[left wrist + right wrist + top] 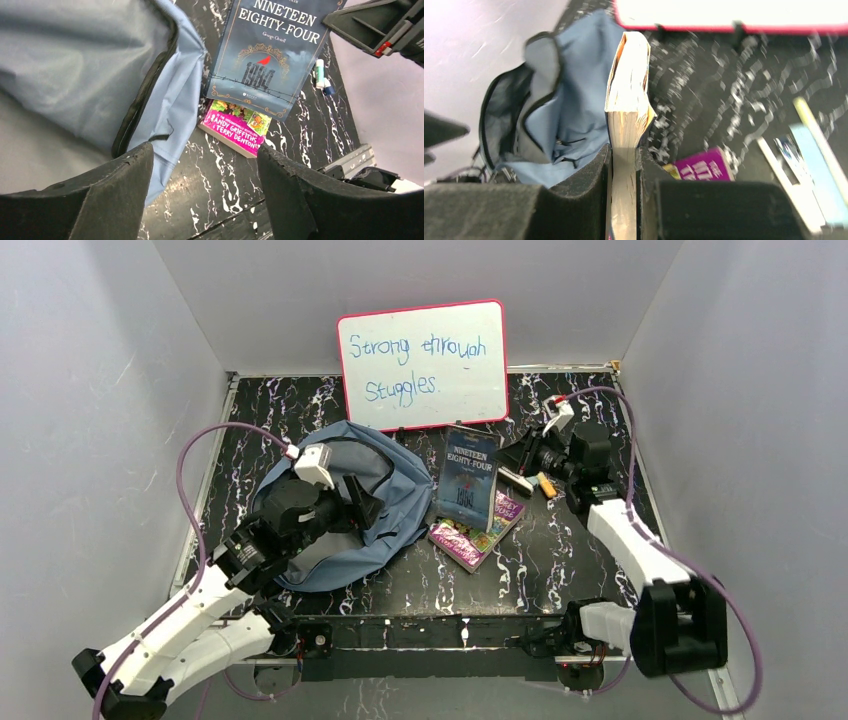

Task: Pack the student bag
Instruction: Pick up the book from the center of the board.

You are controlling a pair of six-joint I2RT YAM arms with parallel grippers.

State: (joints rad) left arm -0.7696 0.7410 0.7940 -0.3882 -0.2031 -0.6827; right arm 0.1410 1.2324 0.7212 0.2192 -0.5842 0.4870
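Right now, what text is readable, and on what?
"Strong through Stuggles." on the whiteboard, handwritten
"NINETEEN EIGHTY-FOUR", "George Orwell", "1984" on the dark book
"ANDY GRIFFITHS", "TERRY DENTON" on the pink book; the line above them is too small to read

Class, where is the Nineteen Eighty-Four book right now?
The Nineteen Eighty-Four book is mid-table in the top view, just right of the student bag, overlapping the pink book and clamped at its edge by the right end effector.

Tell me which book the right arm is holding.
The dark blue Nineteen Eighty-Four, clamped in the jaws of the right gripper; the pink book lies loose on the table.
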